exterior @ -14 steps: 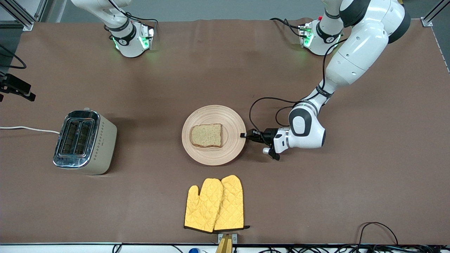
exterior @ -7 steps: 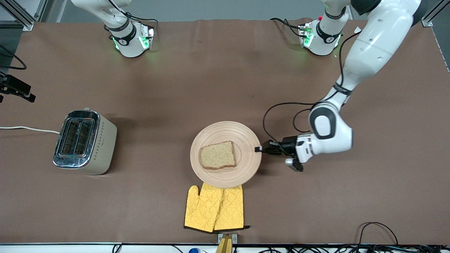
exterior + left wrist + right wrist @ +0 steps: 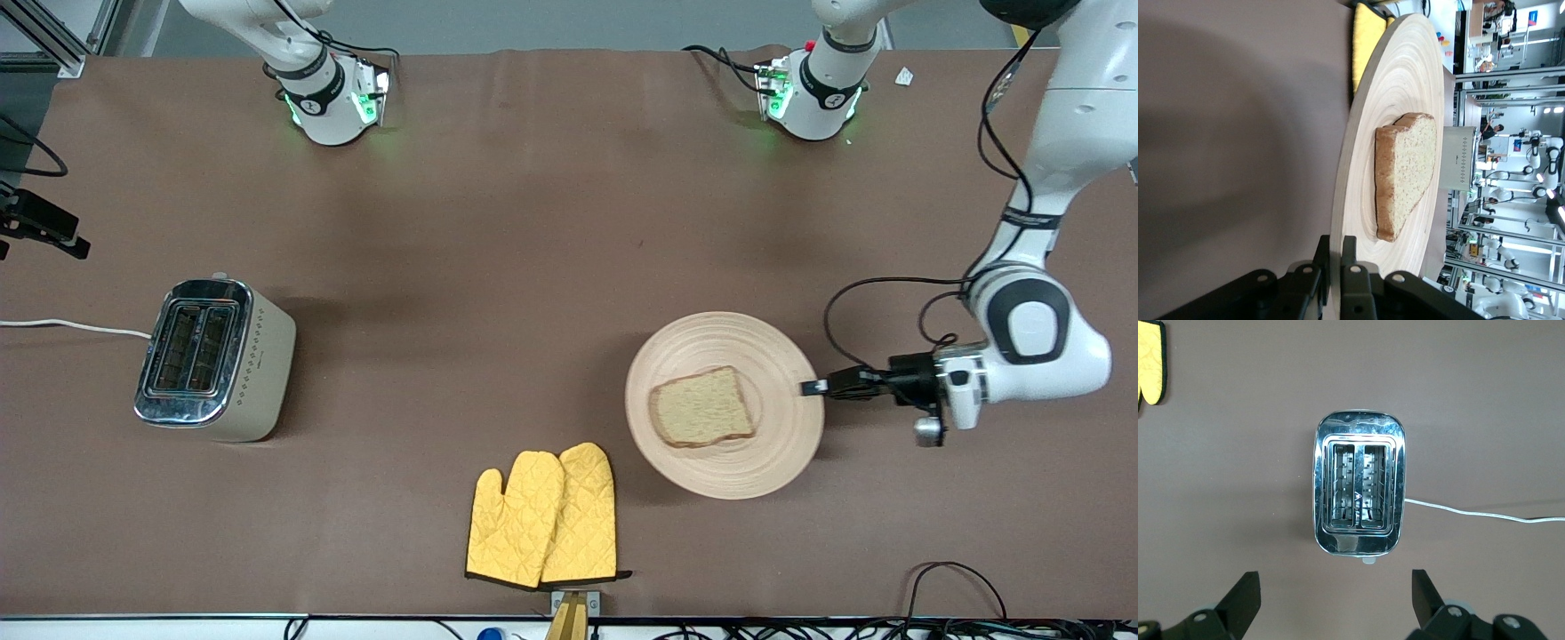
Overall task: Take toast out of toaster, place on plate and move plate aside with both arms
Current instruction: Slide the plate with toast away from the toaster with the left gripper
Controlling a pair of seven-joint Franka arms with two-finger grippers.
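- One round pale-beige wooden plate (image 3: 722, 404), toward the left arm's end, holds a speckled brown toast slice (image 3: 702, 408).
- Left gripper (image 3: 811, 388) pinches the plate's rim.
- Right gripper (image 3: 1335, 600), seen at the front view's left edge, spread wide above a chrome two-slot toaster (image 3: 1360, 492).

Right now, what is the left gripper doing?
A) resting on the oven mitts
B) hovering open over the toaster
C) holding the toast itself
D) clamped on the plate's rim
D: the left gripper is shut on the rim of the plate at the left arm's end of the table, with the toast lying flat on the plate.
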